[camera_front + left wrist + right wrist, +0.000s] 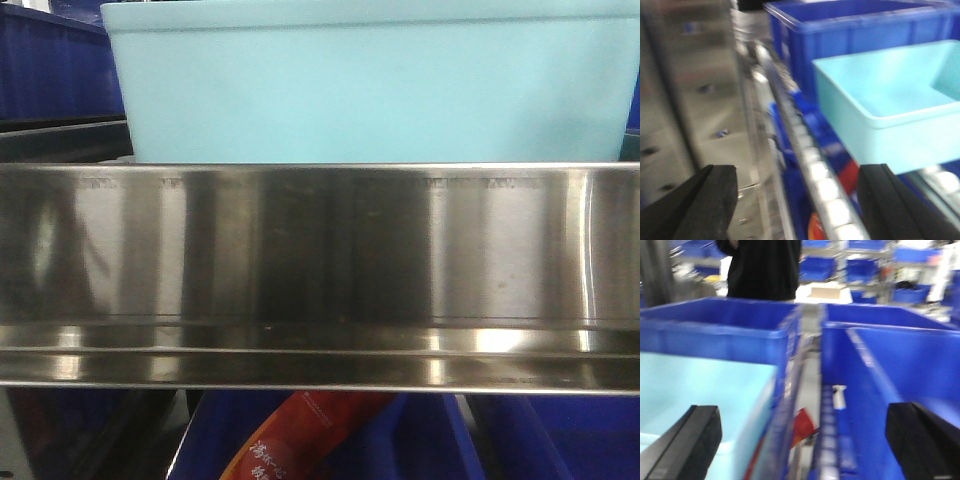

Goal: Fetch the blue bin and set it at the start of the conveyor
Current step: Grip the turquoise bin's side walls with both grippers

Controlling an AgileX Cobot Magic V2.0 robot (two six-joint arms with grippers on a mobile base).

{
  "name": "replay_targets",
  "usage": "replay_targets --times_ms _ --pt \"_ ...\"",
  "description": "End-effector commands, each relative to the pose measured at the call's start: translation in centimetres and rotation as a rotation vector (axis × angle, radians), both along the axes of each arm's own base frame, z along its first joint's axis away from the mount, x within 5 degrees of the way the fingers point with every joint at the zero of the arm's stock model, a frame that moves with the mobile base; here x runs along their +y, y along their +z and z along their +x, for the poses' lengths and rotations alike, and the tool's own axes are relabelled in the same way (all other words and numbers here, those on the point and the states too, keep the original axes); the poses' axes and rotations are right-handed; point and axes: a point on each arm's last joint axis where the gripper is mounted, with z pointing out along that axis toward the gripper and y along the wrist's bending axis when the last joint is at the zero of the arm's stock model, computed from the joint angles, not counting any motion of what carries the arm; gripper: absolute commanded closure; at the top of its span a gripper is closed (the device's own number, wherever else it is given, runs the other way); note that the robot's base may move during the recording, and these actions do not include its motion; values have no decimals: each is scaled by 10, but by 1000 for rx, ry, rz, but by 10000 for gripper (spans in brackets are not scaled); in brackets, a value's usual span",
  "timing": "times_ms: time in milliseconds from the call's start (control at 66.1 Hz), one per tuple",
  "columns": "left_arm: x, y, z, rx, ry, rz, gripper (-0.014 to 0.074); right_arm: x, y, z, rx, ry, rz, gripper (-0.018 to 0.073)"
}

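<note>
The left claw point(797, 195) stands with its two black fingers point(700, 200) spread wide, gripping nothing, and the right claw point(802, 435) is just as wide, its fingers point(922, 440) apart at the bottom corners of its view. The blue bin point(370, 85) sits on the rack, just behind and above a shiny steel rail point(320, 270) that runs across the front view and hides the bin's base. From the left wrist, the bin point(900, 100) lies ahead and to the right of the claw, apart from the fingers, its near corner over a roller track point(820, 185). From the right wrist, the bin point(700, 390) fills the lower left, beyond the left finger. A dark blue crate point(850, 25) stands right behind the bin, and a second crate point(890, 355) is beside it across a narrow gap. A red packet point(300, 440) lies on the level below. A steel upright point(685, 90) with holes rises on the left. Far back, a person in black point(765, 267) stands among shelves, blurred.
</note>
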Motion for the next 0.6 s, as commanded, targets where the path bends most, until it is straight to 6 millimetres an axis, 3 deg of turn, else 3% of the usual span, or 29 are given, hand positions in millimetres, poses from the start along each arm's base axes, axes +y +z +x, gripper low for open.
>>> replay_targets --times_ms 0,181,348,590 --pt "-11 9 13 40 -58 -15 186 8 4 23 82 70 -18 -9" --pt "-46 16 40 129 -222 -19 186 22 11 62 236 156 -33 -9" --pt "-91 29 73 186 -344 -1 186 29 33 94 328 172 -17 -9" --pt "-124 59 144 322 -223 -27 188 34 59 138 553 152 -9 -9"
